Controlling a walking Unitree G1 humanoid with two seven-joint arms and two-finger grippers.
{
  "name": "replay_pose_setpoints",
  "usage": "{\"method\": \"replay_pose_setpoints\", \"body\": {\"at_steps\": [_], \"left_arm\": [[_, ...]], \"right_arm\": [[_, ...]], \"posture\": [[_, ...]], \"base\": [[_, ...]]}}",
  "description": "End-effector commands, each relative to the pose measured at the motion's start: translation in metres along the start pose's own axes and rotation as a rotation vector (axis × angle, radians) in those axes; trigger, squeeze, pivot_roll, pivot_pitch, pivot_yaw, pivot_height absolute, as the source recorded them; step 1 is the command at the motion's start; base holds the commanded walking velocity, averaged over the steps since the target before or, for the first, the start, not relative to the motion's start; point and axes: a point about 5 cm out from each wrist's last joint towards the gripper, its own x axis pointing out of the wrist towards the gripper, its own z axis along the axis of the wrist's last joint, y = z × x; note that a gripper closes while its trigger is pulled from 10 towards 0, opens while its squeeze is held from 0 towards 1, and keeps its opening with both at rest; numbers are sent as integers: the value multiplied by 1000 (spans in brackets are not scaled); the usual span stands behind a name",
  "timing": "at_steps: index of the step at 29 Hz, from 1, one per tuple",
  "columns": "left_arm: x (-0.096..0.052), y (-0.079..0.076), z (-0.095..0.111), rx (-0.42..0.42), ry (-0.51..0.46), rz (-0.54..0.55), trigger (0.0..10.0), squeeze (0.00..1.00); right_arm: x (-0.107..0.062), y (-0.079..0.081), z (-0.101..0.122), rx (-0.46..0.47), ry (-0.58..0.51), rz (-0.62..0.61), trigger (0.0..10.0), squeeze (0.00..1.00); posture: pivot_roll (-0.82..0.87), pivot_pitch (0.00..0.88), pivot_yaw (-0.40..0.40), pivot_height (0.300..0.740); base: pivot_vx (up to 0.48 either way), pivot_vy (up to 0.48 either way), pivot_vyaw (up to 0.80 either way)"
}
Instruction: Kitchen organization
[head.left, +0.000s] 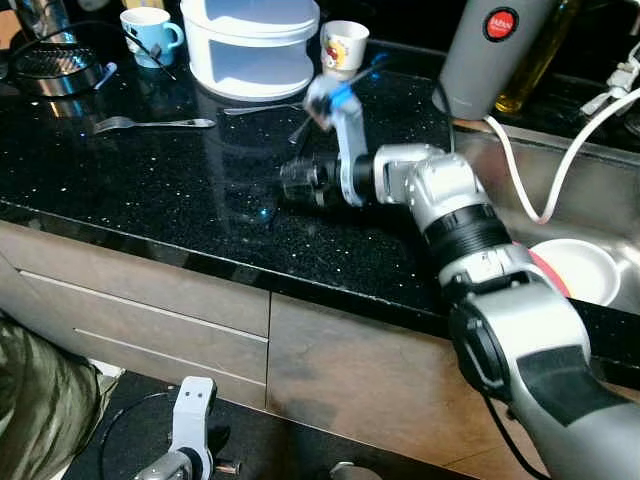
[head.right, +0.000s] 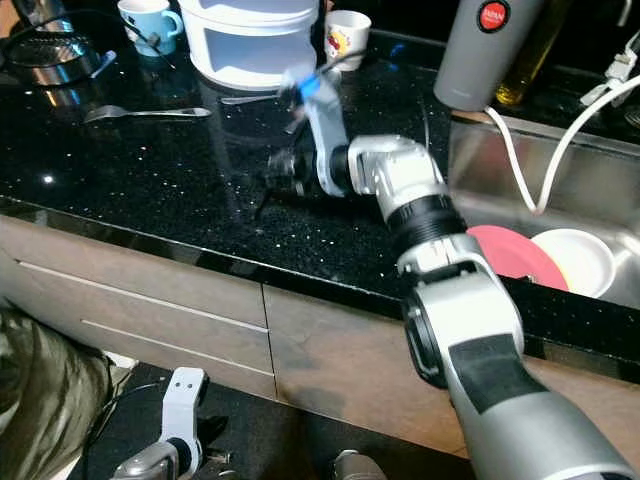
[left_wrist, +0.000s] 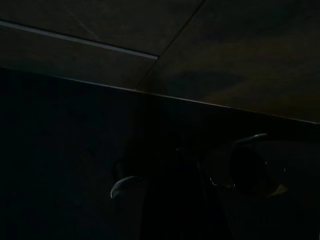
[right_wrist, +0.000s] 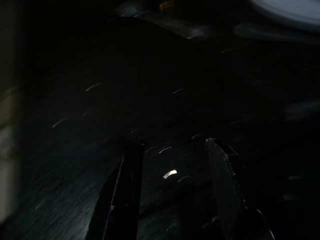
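Black speckled countertop (head.left: 150, 190) beside sink (head.left: 600, 200); right gripper (right_wrist: 172, 165) low over it, fingers parted, empty; left arm idle.

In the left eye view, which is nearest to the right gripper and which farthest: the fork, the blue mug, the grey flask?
From the right gripper:
1. Fork, on the counter toward the robot's left.
2. Grey flask, toward its right, beside the sink.
3. Blue mug, at the far left.
Fork is clearly nearer than the flask.
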Motion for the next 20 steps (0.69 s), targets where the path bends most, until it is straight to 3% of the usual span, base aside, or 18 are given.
{"method": "replay_pose_setpoints", "body": {"at_steps": [1,5,7,12,20], "left_arm": [[-3,3,-7,2,29,3,10000,0],[-4,4,-8,1,30,5,10000,0],[-6,6,-12,1,35,6,10000,0],[-7,6,-14,2,37,4,10000,0],[4,-10,1,13,-6,-36,10000,0]], "right_arm": [[1,-4,-2,19,-20,-61,10000,0],[3,0,-4,-67,-2,-119,10000,0],[7,1,-13,-169,95,-205,10000,0],[12,2,-18,-134,140,-255,10000,0],[16,8,-15,-74,137,-282,10000,0]], "posture": [[-22,101,-58,740],[-19,102,-58,740],[-22,101,-59,740],[-24,98,-59,740],[-27,89,-57,740]], "base": [[0,0,0],[0,0,0],[0,0,0],[0,0,0],[0,0,0]]}}
